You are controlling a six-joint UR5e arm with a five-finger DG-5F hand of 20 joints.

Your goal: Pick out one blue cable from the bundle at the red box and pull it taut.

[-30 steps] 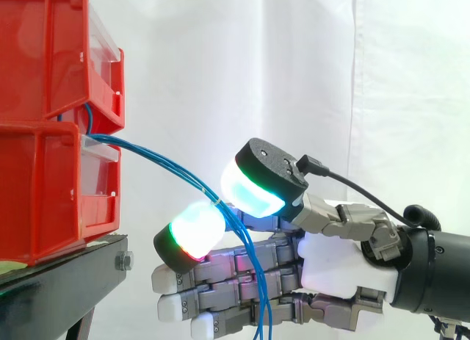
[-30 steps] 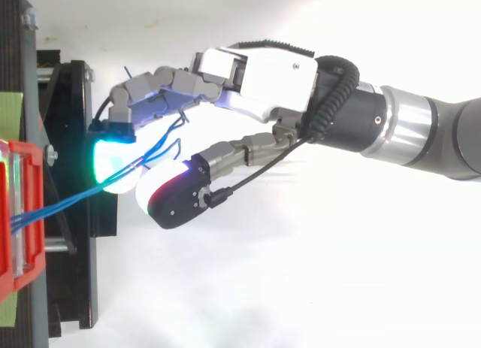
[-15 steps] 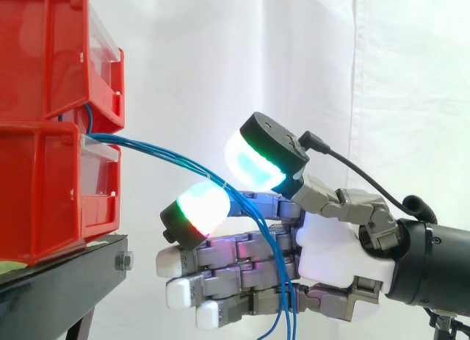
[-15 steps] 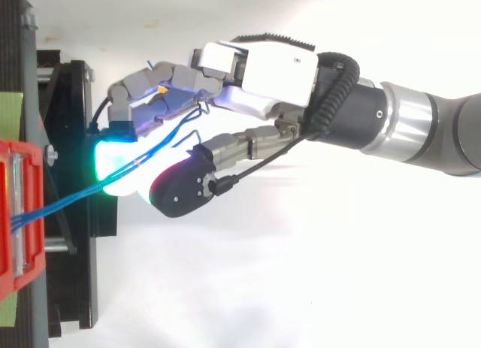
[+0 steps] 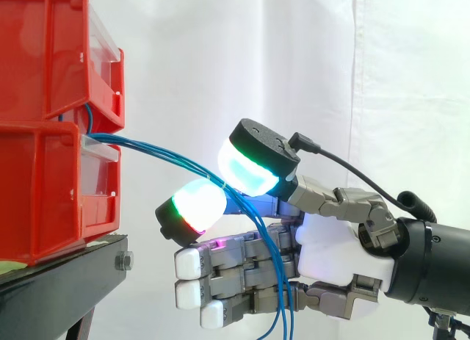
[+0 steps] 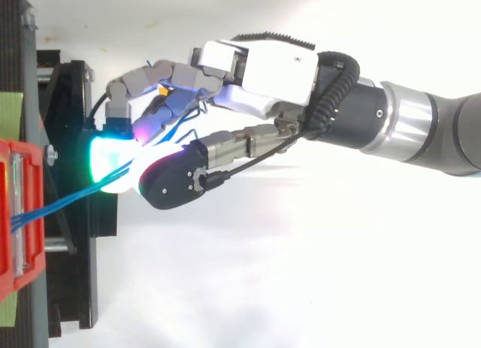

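We are at the picking step: our fingers (image 5: 192,208) are narrowed to a pinch on the blue cables (image 5: 147,150), which run between them from the box (image 5: 51,193). Next, we should isolate one strand and draw back.

We can't read any text, label, number or sign in either view. Checked the red bins (image 5: 44,171), the black stand (image 5: 59,288) and the hand (image 5: 338,252): nothing legible on any of them.
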